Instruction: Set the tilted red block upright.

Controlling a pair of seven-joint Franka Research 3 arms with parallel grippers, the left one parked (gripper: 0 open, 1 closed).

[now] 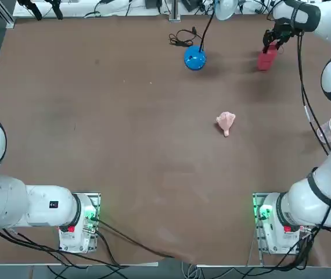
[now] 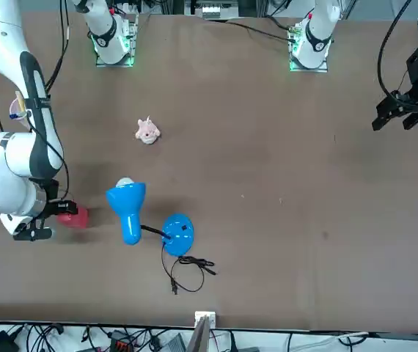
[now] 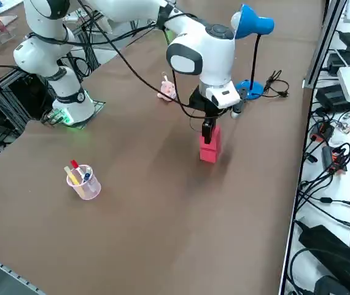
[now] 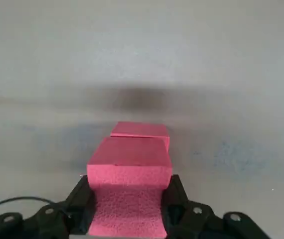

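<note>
Pointing straight down, the right tool (image 3: 208, 130) pinches the red block (image 3: 209, 147) — block held above the table (image 3: 163, 203).

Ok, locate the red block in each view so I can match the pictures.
Top: red block at upper right, under the right end effector.
Front: at the left edge, mid-height, beside the end effector.
Right side: centre, held above the table, end effector shut on its top.
Wrist: bottom centre, between the fingers.
Shared landmark: the blue lamp nearby.

Brown table (image 1: 125, 145), cable-cluttered edges
</note>
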